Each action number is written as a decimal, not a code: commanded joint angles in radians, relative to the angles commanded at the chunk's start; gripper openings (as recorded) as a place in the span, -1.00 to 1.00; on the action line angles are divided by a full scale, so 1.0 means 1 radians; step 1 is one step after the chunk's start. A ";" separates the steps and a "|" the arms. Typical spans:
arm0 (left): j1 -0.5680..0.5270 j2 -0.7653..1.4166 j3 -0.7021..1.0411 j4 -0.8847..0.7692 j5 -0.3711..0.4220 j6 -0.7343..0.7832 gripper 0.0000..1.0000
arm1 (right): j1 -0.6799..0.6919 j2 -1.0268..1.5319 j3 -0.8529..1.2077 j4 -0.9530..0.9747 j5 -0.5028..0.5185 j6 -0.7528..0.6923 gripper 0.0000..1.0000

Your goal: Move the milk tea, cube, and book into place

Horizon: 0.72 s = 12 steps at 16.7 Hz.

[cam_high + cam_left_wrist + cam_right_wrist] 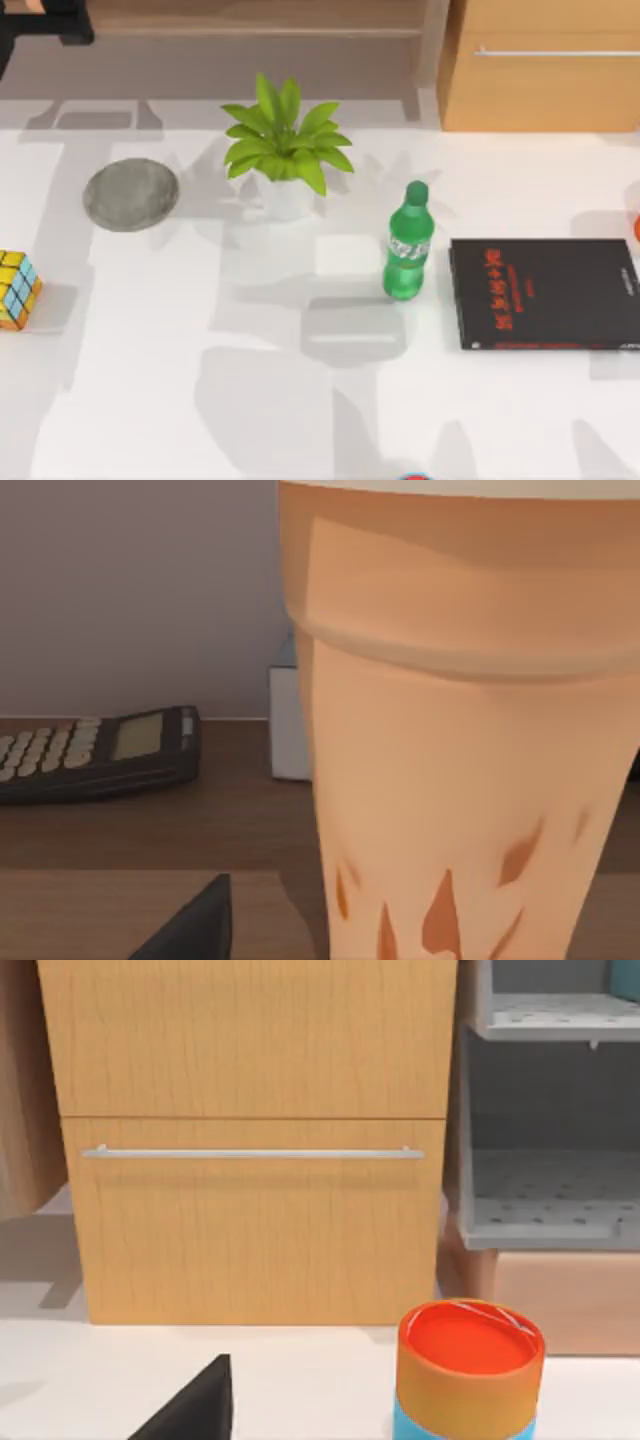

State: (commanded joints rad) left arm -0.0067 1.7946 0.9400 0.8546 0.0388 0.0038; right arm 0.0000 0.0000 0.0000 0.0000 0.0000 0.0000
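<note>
- Orange-tan milk tea (455, 740) is standing on a wooden shelf by a calculator (95, 752), filling the left pincer's camera; pincer state: cannot tell.
- Smooth, tapered, probably top-heavy: squeeze gently mid-body.
- Cube (17, 288) is sitting at the table's (200, 400) left edge.

Red lettering runs across the black book (545, 293); too blurred to read; the green bottle (407, 245) label likewise.

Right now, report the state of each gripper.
Left gripper: close beside the milk tea on a wooden surface; cannot be told.
Right gripper: facing the wooden drawer; cannot be told.
</note>
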 joint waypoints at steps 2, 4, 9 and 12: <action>0.000 0.002 0.001 0.001 0.000 0.000 1.00 | 0.000 0.000 0.000 0.000 0.000 0.000 1.00; 0.000 0.002 0.001 0.001 0.000 0.000 1.00 | 0.000 0.000 0.000 0.000 0.000 0.000 1.00; -0.001 0.056 0.066 -0.017 0.000 0.000 1.00 | 0.000 0.000 0.000 0.000 0.000 0.000 1.00; -0.003 0.142 0.196 -0.052 -0.001 -0.001 1.00 | 0.000 0.000 0.000 0.000 0.000 0.000 1.00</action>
State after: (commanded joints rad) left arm -0.0102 1.9365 1.1362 0.8025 0.0377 0.0032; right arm 0.0000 0.0000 0.0000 0.0000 0.0000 0.0000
